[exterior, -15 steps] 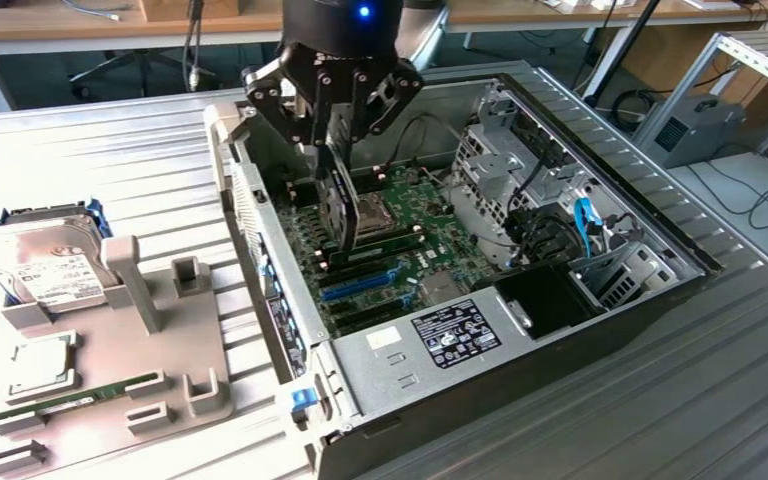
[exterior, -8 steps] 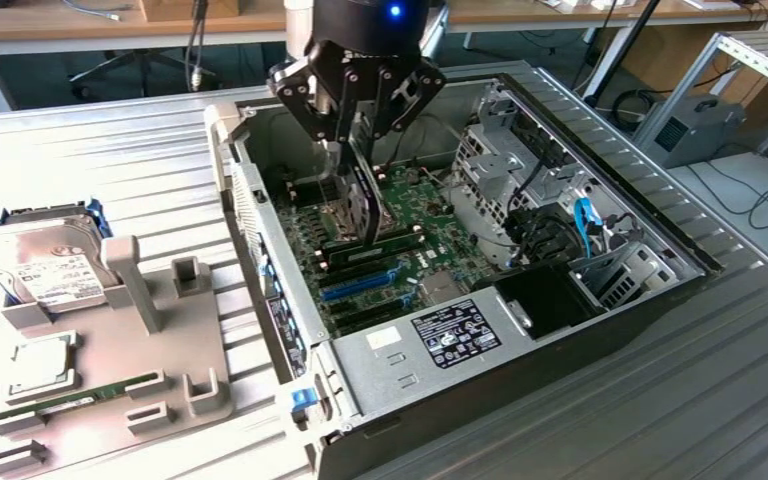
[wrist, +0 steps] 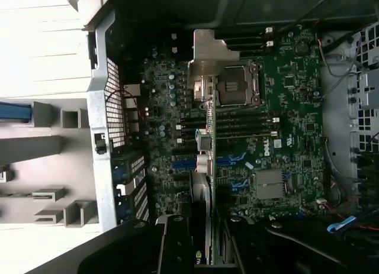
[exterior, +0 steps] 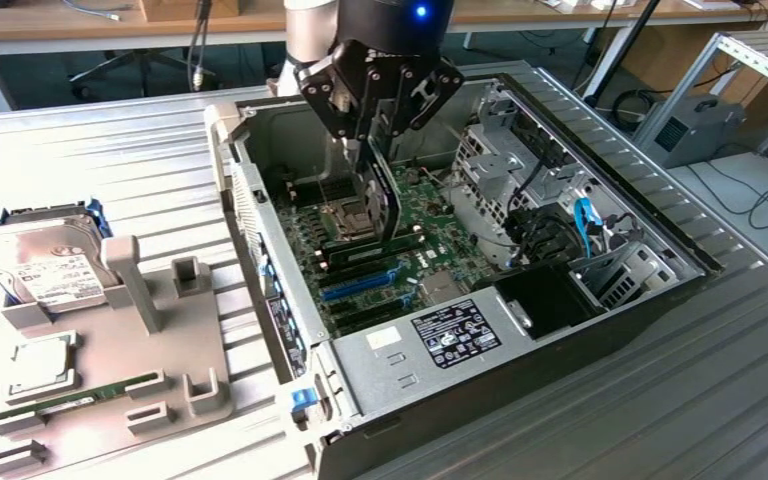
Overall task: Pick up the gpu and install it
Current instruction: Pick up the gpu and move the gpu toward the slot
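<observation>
One gpu (exterior: 387,205) hangs on edge inside the open computer case (exterior: 257,200), just above the motherboard (exterior: 431,215), clamped by its upper edge in the end effector (exterior: 377,135), which is closed tight on it, apparently upright so its connector edge faces the expansion slots (exterior: 357,287), not visibly seated.

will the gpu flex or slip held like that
Probably stiff: the gpu hangs straight, edge-on, from the gripper over the motherboard. Likely fragile, being a circuit board, though partly covered. It could pivot in the grasp if its lower edge catches.
</observation>
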Motion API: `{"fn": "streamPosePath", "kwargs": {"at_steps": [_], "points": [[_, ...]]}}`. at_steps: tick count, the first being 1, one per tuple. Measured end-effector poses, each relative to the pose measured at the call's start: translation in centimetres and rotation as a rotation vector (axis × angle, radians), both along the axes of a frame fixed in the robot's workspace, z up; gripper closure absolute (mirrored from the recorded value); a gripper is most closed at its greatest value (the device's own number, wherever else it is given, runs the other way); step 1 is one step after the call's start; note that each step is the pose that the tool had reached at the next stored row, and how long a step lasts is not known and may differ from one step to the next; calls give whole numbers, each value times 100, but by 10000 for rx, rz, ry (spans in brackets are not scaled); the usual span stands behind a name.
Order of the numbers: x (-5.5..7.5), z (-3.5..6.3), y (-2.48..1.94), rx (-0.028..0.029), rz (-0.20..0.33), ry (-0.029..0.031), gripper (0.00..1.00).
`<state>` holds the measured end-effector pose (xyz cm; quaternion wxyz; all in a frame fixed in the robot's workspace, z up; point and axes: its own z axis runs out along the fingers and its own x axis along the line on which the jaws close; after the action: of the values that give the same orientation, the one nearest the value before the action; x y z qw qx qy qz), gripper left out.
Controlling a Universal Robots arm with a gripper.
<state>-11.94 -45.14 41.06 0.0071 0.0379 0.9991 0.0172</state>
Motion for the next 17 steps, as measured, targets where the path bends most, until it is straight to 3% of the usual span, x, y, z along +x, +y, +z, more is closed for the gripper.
{"fn": "streamPosePath", "kwargs": {"at_steps": [17], "points": [[323,-31,0,0,1,35,74]]}}
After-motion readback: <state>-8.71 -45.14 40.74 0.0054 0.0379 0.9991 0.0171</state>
